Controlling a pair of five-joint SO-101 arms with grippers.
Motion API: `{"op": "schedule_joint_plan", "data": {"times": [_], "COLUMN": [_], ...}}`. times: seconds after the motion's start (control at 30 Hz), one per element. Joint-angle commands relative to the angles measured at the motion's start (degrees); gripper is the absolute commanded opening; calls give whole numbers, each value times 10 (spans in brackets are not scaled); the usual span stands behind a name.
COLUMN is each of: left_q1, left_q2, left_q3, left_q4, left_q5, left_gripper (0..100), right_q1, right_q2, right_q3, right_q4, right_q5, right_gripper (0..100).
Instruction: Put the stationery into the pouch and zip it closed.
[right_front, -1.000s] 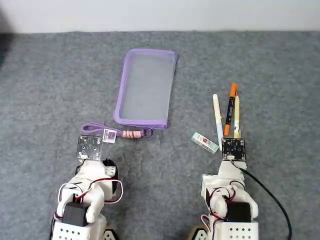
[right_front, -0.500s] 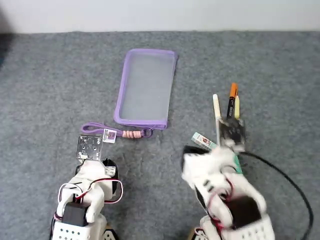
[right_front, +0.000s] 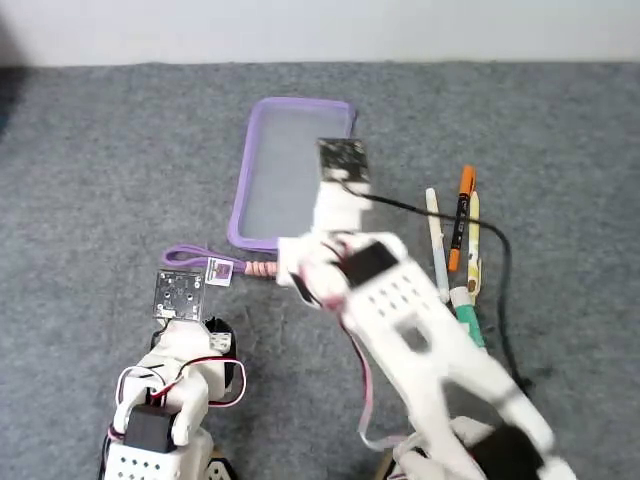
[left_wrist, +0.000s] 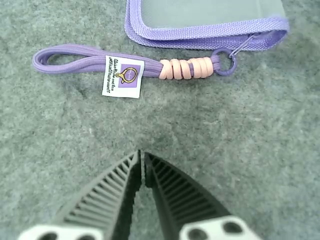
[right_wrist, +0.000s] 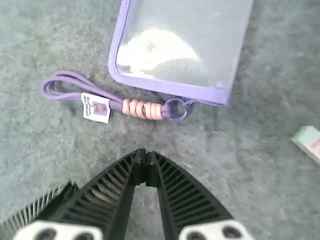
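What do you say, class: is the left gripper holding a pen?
No: the left gripper is shut on nothing, over grey carpet near the purple strap.

The right arm (right_front: 400, 300) swings off its spot beside the pens (right_front: 460, 225), stretching left and forward (it now covers the eraser (right_wrist: 309, 142) from above), and brings its gripper (right_wrist: 146, 157) to the pouch's (right_front: 290, 170) strap end.

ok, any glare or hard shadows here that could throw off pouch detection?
Right wrist view: a whitish patch, likely glare, on the pouch's clear panel. Left wrist view: a soft dark patch on the carpet ahead of the shut left gripper, no glare. High view: even light, the pouch panel flat grey.
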Motion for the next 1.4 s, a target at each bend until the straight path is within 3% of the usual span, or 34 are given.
{"op": "schedule_joint_plan", "data": {"times": [0.0, 0.27, 0.5, 0.83, 1.07, 1.13, 1.37], "left_q1": [1, 1, 1, 1, 1, 1, 1], "left_q2": [-5, -5, -5, -5, -5, -5, -5], "left_q3": [-5, -5, -5, -5, -5, -5, -5], "left_q4": [1, 1, 1, 1, 1, 1, 1], "left_q5": [-3, -3, -3, -3, -3, -3, -3], "left_gripper": [13, 13, 13, 13, 13, 13, 13], "right_q1": [-10, -42, -28, -28, -10, 8, 92], "right_q2": [99, 281, 435, 550, 558, 558, 558], "right_q3": [-106, -237, -367, -457, -461, -461, -461], "right_q4": [-7, -12, -12, -4, 163, 205, 327], "right_q5": [-18, -18, -18, -16, -13, 7, 185], "right_gripper": [15, 11, 11, 10, 10, 10, 9]}}
